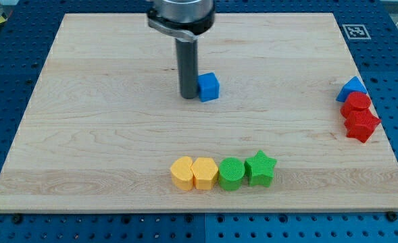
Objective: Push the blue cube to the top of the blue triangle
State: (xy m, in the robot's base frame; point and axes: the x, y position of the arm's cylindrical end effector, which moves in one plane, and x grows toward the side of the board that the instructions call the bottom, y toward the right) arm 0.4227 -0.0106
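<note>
The blue cube (209,87) sits on the wooden board (84,135), a little above the board's middle. My tip (188,96) stands right against the cube's left side, touching it. The blue triangle (351,88) lies at the board's right edge, far to the right of the cube and at about the same height in the view.
A red block (356,104) and a red star-like block (362,125) sit directly below the blue triangle. Near the view's bottom is a row of two yellow blocks (194,173), a green cylinder (231,173) and a green star (260,168).
</note>
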